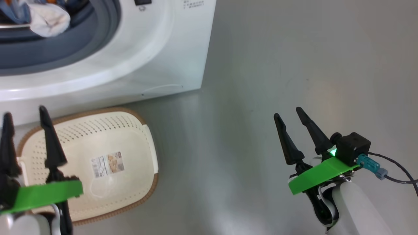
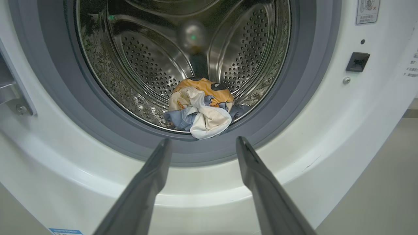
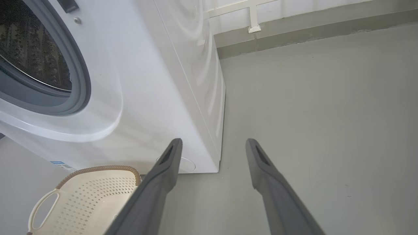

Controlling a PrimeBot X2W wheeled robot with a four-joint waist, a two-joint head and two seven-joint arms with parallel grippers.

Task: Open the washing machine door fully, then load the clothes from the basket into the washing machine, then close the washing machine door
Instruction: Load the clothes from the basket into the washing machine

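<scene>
- My left gripper point(image 1: 24, 116): fingers apart, empty, by the cream perforated plastic basket point(image 1: 130, 140), which is empty too.
- Orange bear-print, blue and cream clothes point(image 2: 200, 109) sit in the white front-loader washing machine point(image 1: 156, 58), in its steel drum: loading looks done.
- Drum mouth uncovered, so closing the door is left.
- My right gripper point(image 1: 288, 112): fingers apart, empty.

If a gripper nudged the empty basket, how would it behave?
The basket looks like perforated plastic and holds nothing, so probably light. On the smooth floor it would likely slide rather than tip, being low and wide.
</scene>
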